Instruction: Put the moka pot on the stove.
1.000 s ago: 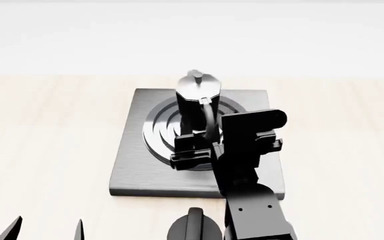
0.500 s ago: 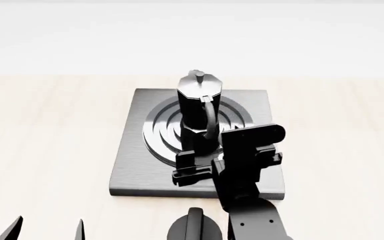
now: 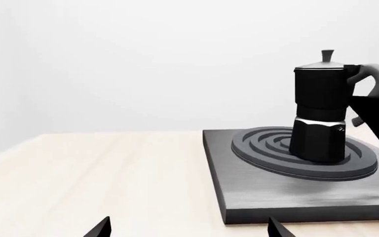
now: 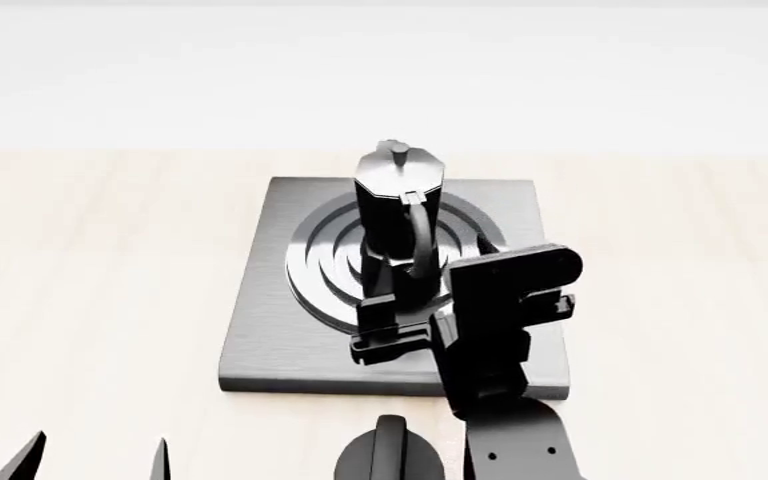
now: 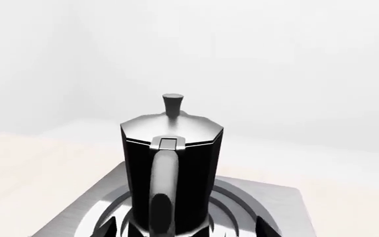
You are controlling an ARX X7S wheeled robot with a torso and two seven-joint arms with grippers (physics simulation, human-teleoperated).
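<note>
The moka pot (image 4: 398, 215) stands upright on the raised rings in the middle of the stove (image 4: 275, 340), its handle turned toward me. My right gripper (image 4: 381, 330) hovers over the stove's near part, just in front of the pot, and it is open with nothing held. The right wrist view looks straight at the moka pot (image 5: 173, 168) and its handle, with the right gripper (image 5: 186, 230) fingertips spread to either side of its base. My left gripper (image 4: 91, 460) is open, low at the near left. From the left wrist, the moka pot (image 3: 318, 113) rises on the stove (image 3: 275, 197), ahead of the left gripper (image 3: 189, 233).
A short round black knob (image 4: 387, 455) with a ridge lies on the wooden table (image 4: 91, 280) just in front of the stove's near edge, beside my right forearm. A white wall runs behind the table's far edge.
My right gripper has drawn back from the pot's handle toward me, and it is open. The pot stays upright on the rings. The left gripper has not moved.
</note>
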